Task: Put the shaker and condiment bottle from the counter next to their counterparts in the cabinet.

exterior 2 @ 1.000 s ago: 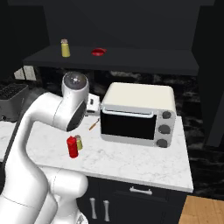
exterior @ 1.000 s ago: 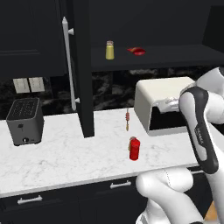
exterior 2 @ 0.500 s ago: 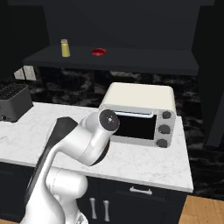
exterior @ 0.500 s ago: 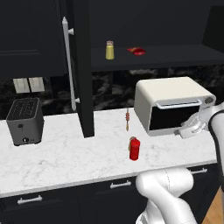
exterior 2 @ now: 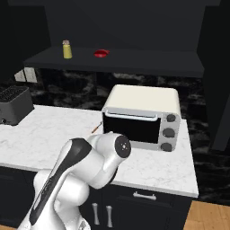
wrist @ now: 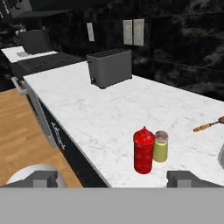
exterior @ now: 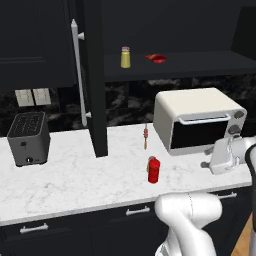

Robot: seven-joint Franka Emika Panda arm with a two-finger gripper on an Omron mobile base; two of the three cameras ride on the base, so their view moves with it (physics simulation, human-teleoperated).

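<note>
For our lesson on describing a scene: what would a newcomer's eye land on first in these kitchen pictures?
Probably the red condiment bottle, standing upright on the white marble counter near its front edge, with the small yellow shaker close beside it. Next, the cream toaster oven at the counter's right end, and above it a second yellow shaker and a flat red item on the dark cabinet shelf.

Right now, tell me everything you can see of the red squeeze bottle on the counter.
The red squeeze bottle with a tapered nozzle looks like glossy plastic: a plain cylinder body under a rounded shoulder and short pointed tip. It stands upright near the front edge of the white marble-veined counter. In the hand view a small yellow shaker with a grey cap stands close beside it; whether they touch is unclear. Nothing grips it.
</note>
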